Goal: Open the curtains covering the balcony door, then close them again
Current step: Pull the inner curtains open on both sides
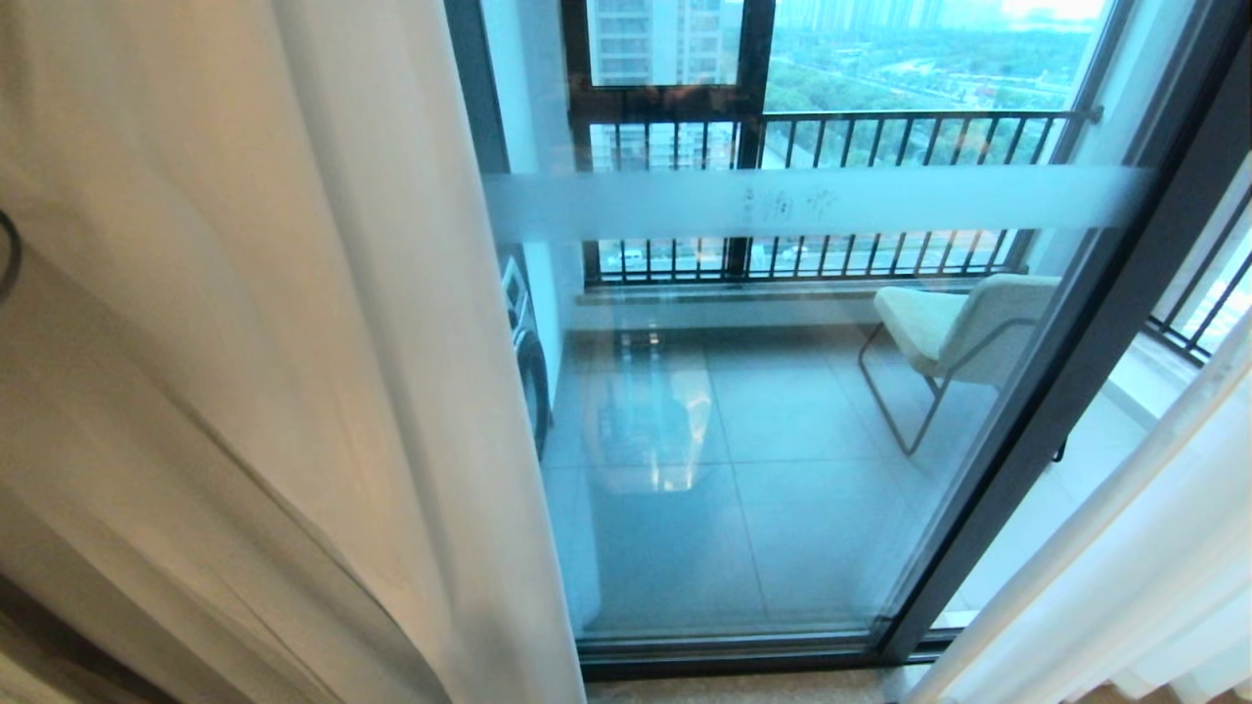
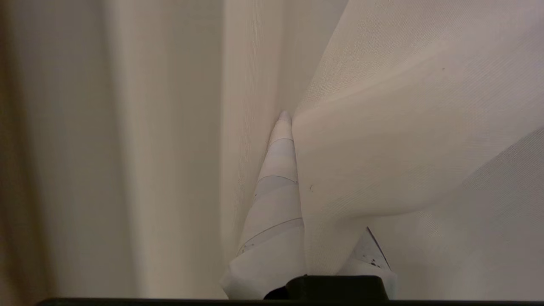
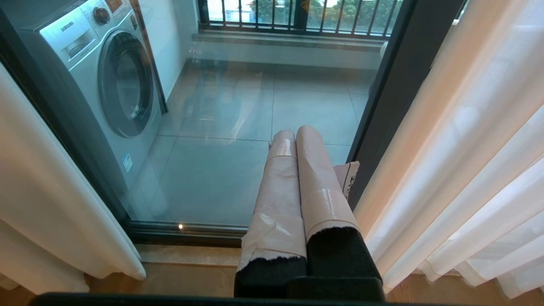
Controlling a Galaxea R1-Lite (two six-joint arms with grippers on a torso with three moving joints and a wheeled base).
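So, quick rundown of the scene:

Left claw (image 2: 285, 117): clenched on the left curtain (image 2: 403, 127), as far as the wrist view lets me see. One taped finger (image 2: 276, 199) shows in full; the sheer fabric drapes over the other one and bunches right at the tips. The cloth pulls into a diagonal fold away from that spot.

Right claw (image 3: 295, 132): squeezed shut on nothing, both taped fingers (image 3: 316, 178) pressed together side by side. It points at the glass low down, close to the dark frame post, and touches nothing.

Left curtain, head view (image 1: 293, 323): fills the whole left side and is drawn off the glass, its edge running diagonally down to the floor.

Right curtain (image 1: 1125, 577): only a strip of pleats at the lower right corner, also off the glass. The right wrist view shows its pleats (image 3: 467, 170) hanging just beside the frame post.

Door (image 1: 1066, 391): mostly uncovered between the two panels, glass slid open, with a frosted band (image 1: 812, 200) across it.

Behind the glass: a tiled balcony, a pale chair (image 1: 963, 328) near the railing (image 1: 880, 122), and a washer (image 3: 110, 72) against the left wall.
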